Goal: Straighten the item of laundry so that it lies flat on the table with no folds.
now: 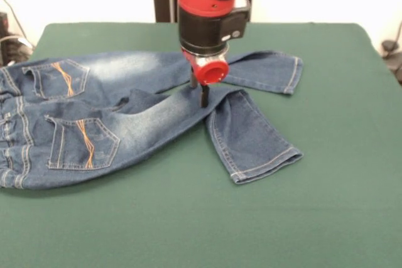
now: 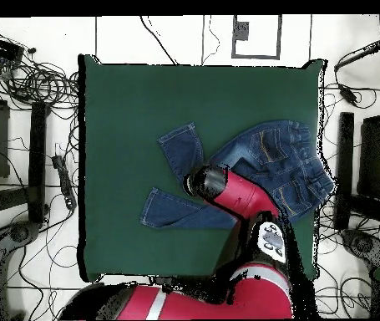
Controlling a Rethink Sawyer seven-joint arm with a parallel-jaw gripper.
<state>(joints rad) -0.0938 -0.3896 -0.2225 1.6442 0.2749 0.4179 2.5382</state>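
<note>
The near leg of the jeans [image 1: 125, 123] bends at the knee, its lower half kinked toward the bench's [image 1: 251, 230] front edge, hem nearest. My claw [image 1: 201, 95] stands low over that bend, tips at or just above the denim; whether it pinches cloth I cannot tell. Beyond, the far leg lies straighter. I judge the folded hem must swing outward, away from the waistband.
</note>
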